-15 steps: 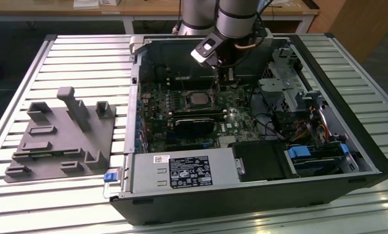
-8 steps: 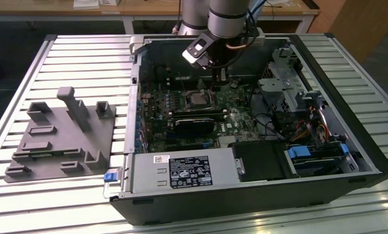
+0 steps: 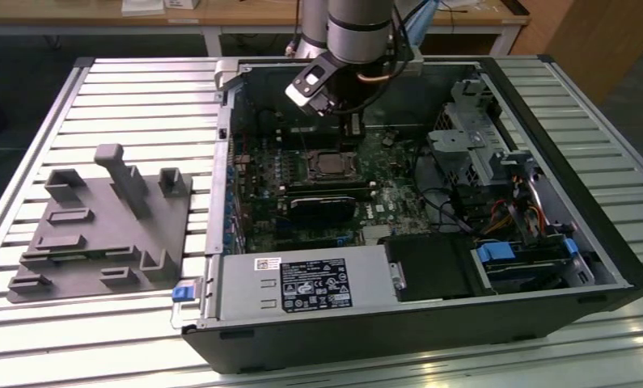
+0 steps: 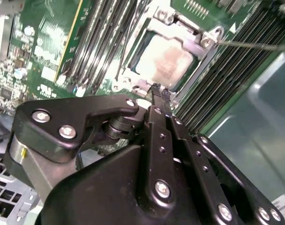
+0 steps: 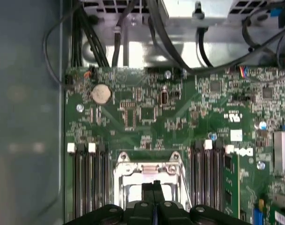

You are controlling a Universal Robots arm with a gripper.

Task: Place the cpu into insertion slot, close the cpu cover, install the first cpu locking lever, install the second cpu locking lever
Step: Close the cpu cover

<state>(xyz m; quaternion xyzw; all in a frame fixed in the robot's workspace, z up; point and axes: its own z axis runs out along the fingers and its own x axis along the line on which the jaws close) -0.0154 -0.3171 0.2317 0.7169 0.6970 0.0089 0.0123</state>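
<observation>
We saw pale silvery square cpu [image 4: 166, 63] seated in black-framed insertion slot [image 3: 326, 165], silvery cpu cover [image 4: 197, 45] apparently down, thin wire locking lever [image 4: 254, 45] unlatched; jaws pressed together, empty.

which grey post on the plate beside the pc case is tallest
The narrow post standing between two squat blocks at the plate's far side; it towers over every other.

The black claw [image 4: 159, 90] is pointing down with its two fingers pressed together, its tips hovering just at the edge of the socket. The cpu [image 4: 166, 58] is lying there, its pale metal face showing through the window of the silvery cpu cover [image 4: 201, 41]. A thin metal lever [image 4: 254, 45] is sticking out from the cover's corner across black memory slots [image 4: 226, 79] on the green circuit board [image 4: 39, 51].
</observation>
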